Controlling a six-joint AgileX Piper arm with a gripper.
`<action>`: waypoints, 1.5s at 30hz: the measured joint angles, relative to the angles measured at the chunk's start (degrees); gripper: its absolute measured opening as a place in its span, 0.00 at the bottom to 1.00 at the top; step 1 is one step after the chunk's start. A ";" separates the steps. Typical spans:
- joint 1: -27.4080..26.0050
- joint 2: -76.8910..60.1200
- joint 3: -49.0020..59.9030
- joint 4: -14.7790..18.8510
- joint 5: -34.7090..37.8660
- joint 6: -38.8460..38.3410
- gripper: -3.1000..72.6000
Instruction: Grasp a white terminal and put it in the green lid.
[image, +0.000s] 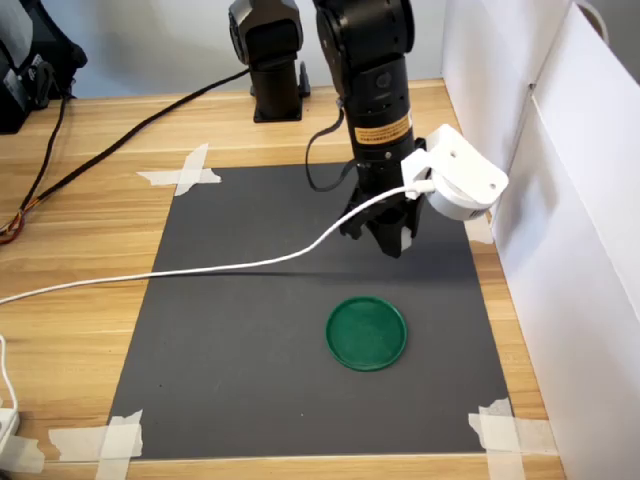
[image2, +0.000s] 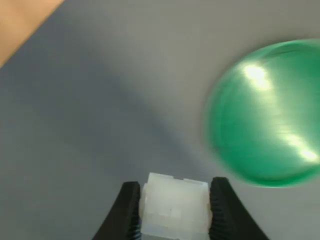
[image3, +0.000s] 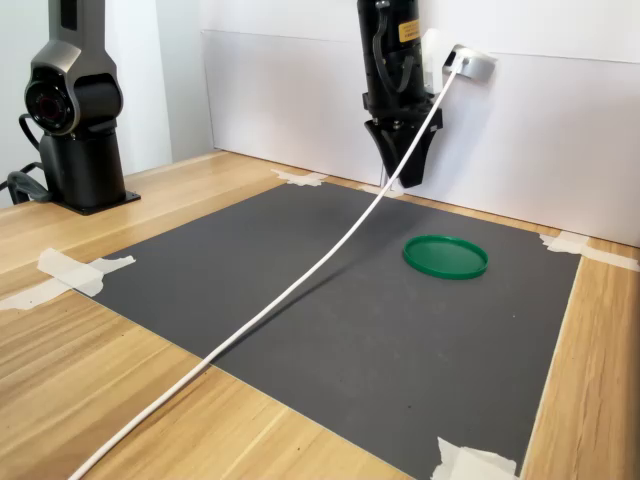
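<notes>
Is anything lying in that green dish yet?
Empty. Both exterior views show the green lid bare, and the wrist view shows the white terminal clamped in the gripper.

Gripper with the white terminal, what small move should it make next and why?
Probably carry it sideways until it hangs over the green lid, then lower. The gripper is shut on the white terminal above bare mat, and the lid is empty.

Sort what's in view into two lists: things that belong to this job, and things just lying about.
Job:
- white terminal, clamped in the end effector
- green lid, empty on the dark mat

Lying about:
- white cable across the mat
- tape strips at the mat's corners
- second black stand
</notes>
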 joint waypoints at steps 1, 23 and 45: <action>-0.89 0.00 -1.34 -0.28 0.07 0.00 0.45; -4.31 12.67 -6.74 -4.99 -1.44 -2.65 0.45; -4.67 2.31 -6.94 -0.39 -2.23 -4.92 0.75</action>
